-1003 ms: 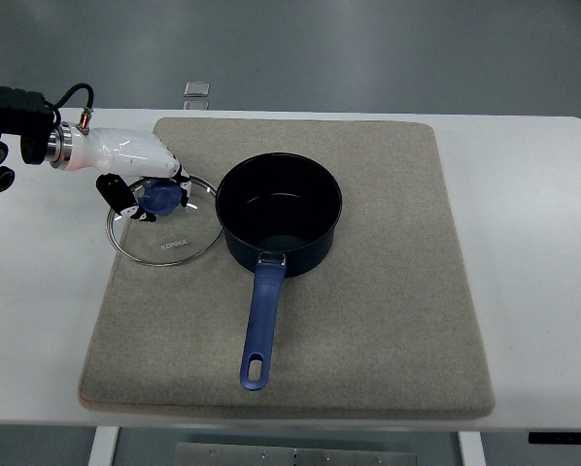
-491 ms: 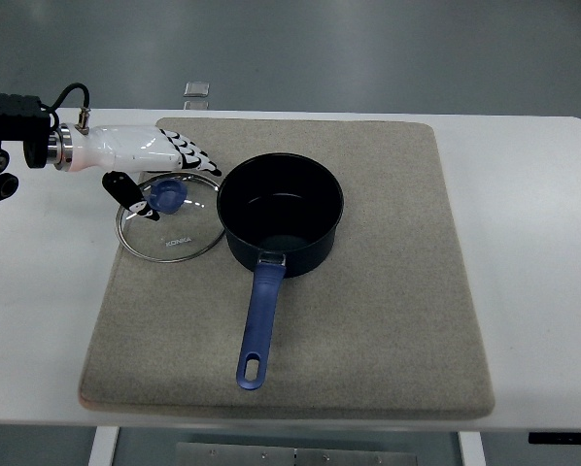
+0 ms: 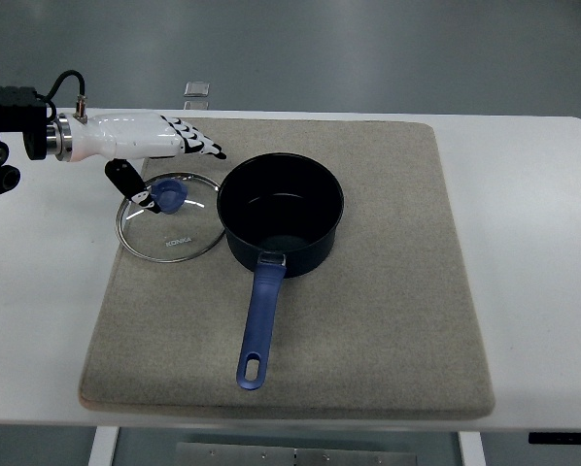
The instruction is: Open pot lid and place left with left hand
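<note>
A glass lid (image 3: 171,225) with a blue knob (image 3: 170,194) lies flat on the grey mat (image 3: 368,291), just left of a dark blue pot (image 3: 280,213) with a long blue handle (image 3: 257,325). The pot is uncovered and empty. My left hand (image 3: 169,160) comes in from the left edge and hovers above the lid's far rim. Its fingers (image 3: 201,144) are stretched out and hold nothing; the thumb (image 3: 125,180) points down beside the knob.
The mat lies on a white table (image 3: 533,243). A small grey clip-like object (image 3: 197,91) sits at the table's far edge. The right arm does not show.
My left hand has let go of the lid's knob, spread its fingers and lifted back toward the far left. The lid now rests on the mat beside the pot.
</note>
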{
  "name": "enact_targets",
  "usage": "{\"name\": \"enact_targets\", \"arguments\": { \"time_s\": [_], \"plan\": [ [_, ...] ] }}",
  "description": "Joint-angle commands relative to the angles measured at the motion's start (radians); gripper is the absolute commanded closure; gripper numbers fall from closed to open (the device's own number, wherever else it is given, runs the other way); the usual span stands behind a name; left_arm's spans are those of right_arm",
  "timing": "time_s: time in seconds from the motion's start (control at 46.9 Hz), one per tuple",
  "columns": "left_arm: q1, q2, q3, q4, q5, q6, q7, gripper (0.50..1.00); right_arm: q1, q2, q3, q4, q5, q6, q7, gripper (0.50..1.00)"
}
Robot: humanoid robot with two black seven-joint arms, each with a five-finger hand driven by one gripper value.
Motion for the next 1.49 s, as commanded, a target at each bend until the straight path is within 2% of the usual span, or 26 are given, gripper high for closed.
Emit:
{"name": "enact_targets", "arguments": {
  "time_s": [0.0, 0.149, 0.427, 0.576, 0.704, 0.854, 0.96, 1.238, 1.473],
  "plan": [
    [0.002, -0.002, -0.056, 0.009, -0.081, 0.000, 0.000, 0.536, 0.000, 0.000, 0.000, 0.000, 0.000, 0.000, 0.000, 0.583],
    [0.008, -0.008, -0.165, 0.035, -0.285, 0.000, 0.000, 0.536, 0.000, 0.000, 0.000, 0.000, 0.000, 0.000, 0.000, 0.583],
    [0.100, -0.084, -0.319, 0.069, -0.800, -0.003, 0.000, 0.536, 0.000, 0.000, 0.000, 0.000, 0.000, 0.000, 0.000, 0.583],
    [0.136, -0.100, -0.394, 0.111, -1.024, -0.028, 0.000, 0.536, 0.000, 0.000, 0.000, 0.000, 0.000, 0.000, 0.000, 0.583],
    [0.177, -0.117, -0.484, 0.190, -1.146, -0.132, 0.000, 0.536, 0.000, 0.000, 0.000, 0.000, 0.000, 0.000, 0.000, 0.583],
    [0.235, -0.193, -0.619, 0.387, -1.264, -0.318, 0.000, 0.536, 0.000, 0.000, 0.000, 0.000, 0.000, 0.000, 0.000, 0.585],
    [0.271, -0.238, -0.639, 0.473, -1.316, -0.405, 0.000, 0.536, 0.000, 0.000, 0.002, 0.000, 0.000, 0.000, 0.000, 0.583],
    [0.297, -0.351, -0.641, 0.622, -1.390, -0.425, 0.000, 0.534, 0.000, 0.000, 0.000, 0.000, 0.000, 0.000, 0.000, 0.583],
    [0.297, -0.457, -0.641, 0.725, -1.399, -0.404, 0.000, 0.534, 0.000, 0.000, 0.000, 0.000, 0.000, 0.000, 0.000, 0.583]
  ]
}}
